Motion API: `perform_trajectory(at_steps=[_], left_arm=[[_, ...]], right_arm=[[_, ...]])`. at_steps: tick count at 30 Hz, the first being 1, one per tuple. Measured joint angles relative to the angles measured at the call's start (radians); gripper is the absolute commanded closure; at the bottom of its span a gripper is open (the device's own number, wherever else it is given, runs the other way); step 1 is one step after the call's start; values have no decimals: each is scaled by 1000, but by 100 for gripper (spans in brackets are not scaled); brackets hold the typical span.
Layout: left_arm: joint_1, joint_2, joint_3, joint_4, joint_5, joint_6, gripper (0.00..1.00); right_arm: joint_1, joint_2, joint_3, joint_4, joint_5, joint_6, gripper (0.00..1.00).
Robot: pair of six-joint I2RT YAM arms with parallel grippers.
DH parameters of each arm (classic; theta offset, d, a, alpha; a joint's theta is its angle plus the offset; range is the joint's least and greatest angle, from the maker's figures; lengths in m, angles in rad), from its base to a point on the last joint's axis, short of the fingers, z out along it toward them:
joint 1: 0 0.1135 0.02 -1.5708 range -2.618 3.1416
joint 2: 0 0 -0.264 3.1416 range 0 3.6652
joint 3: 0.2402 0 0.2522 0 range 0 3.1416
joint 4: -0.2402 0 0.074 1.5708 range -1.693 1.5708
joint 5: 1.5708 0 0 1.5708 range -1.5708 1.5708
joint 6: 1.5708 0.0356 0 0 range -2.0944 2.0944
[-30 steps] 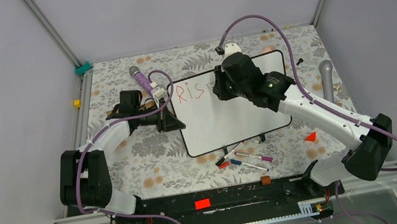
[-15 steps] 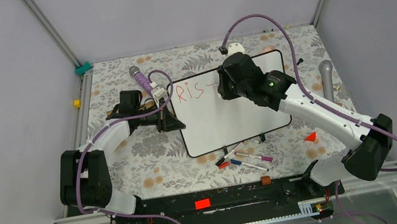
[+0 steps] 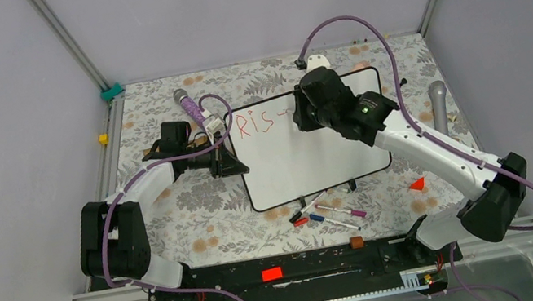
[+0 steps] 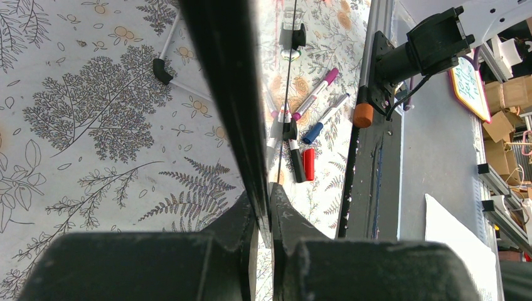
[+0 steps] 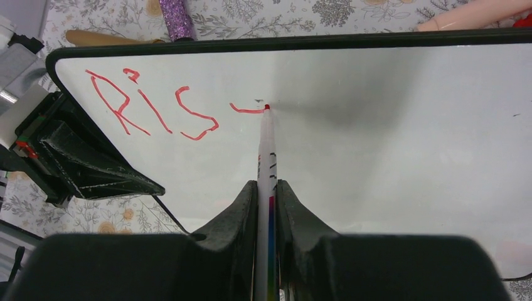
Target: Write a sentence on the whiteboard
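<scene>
Sentence reads "Ris-" | right gripper clamps marker | left gripper clamps whiteboard edge

Whiteboard at centre, markers just before it, microphone to its left

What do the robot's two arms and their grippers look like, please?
The left arm and right arm have smooth white tubular links between bulky black joint housings. A purple cable runs loosely along each. A small green light glows on the right arm's black wrist. The left gripper and right gripper each have two matte black, wedge-shaped fingers.
</scene>
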Motion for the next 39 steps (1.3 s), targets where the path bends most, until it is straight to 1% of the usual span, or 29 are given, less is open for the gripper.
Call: perform_trajectory(at_steps=[8,13,23,33,39], left_arm=[[0,0,0,0,0,0,100],[0,0,0,-1,-1,-2,100],[0,0,0,0,0,0,100],[0,0,0,-2,-5,-13,100],[0,0,0,-1,-5,-15,100]], right_arm=[[-9,37,71,-4,-1,-10,100],[-9,51,87,-4,-8,-10,100],[-13,51,85,4,-58,-5,100],[-13,50,35,14,-117,20,100],[-13,44,24,10,-121,21,100]])
